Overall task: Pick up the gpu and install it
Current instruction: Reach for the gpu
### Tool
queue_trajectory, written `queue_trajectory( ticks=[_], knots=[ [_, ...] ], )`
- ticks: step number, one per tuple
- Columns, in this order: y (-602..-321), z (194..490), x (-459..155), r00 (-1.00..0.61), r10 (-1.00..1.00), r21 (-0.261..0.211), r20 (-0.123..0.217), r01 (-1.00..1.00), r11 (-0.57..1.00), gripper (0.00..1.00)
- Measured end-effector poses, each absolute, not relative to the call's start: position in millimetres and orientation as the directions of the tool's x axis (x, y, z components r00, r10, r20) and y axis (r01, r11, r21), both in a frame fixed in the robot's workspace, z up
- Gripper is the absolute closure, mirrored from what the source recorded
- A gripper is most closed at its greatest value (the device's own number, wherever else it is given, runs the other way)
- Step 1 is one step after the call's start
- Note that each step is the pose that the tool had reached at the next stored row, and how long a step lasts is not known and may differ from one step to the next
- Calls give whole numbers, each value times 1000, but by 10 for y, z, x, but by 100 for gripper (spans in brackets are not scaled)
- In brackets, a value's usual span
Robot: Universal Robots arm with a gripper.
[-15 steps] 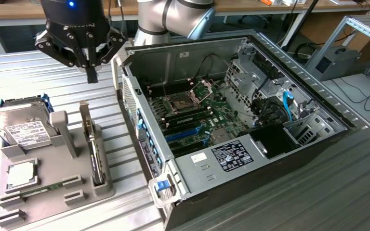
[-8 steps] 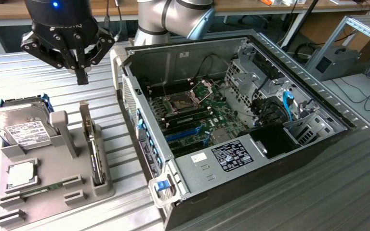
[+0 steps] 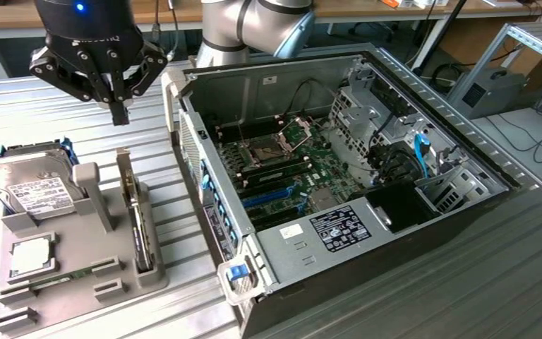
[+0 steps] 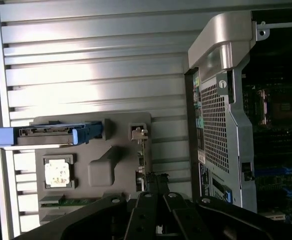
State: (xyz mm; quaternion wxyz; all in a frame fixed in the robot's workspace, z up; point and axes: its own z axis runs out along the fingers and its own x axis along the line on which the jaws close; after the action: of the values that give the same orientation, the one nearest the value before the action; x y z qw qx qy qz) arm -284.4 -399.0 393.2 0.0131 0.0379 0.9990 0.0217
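**Card Waits in Its Slot as Arm Hovers Above**

The gpu (image 3: 135, 212), a thin black expansion card with a silver metal bracket at one end, stands on its long edge in a slot of the grey moulded parts tray (image 3: 82, 244). It is not yet lifted. Set upright like this, its top edge is left free, probably so that it can be pinched from above. The black robot gripper (image 3: 119, 116) hangs over the far end of the card, clear of it. Its fingers are pressed together and carry nothing.

On the same tray, each in its own recess and apart from the card, are three other parts: the silver boxy hard drive with a white label (image 3: 31, 187) in its blue carrier, a square silver processor chip (image 3: 32, 257) and a narrow green memory stick (image 3: 64, 275). The separate seats seem meant to keep each part in a known position.

To the exterior view's right, the open grey metal computer case (image 3: 252, 88) lies on its side on the ribbed metal table (image 3: 186, 296). Its green motherboard (image 3: 281, 176) faces up, which would let a card go in from overhead.
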Motion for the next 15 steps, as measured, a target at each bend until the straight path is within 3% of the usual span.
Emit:
queue_trajectory(
  ticks=[15],
  knots=[
    [-4408,3932,-2876,-997,76,44,-24,75,996,89]
  ],
)
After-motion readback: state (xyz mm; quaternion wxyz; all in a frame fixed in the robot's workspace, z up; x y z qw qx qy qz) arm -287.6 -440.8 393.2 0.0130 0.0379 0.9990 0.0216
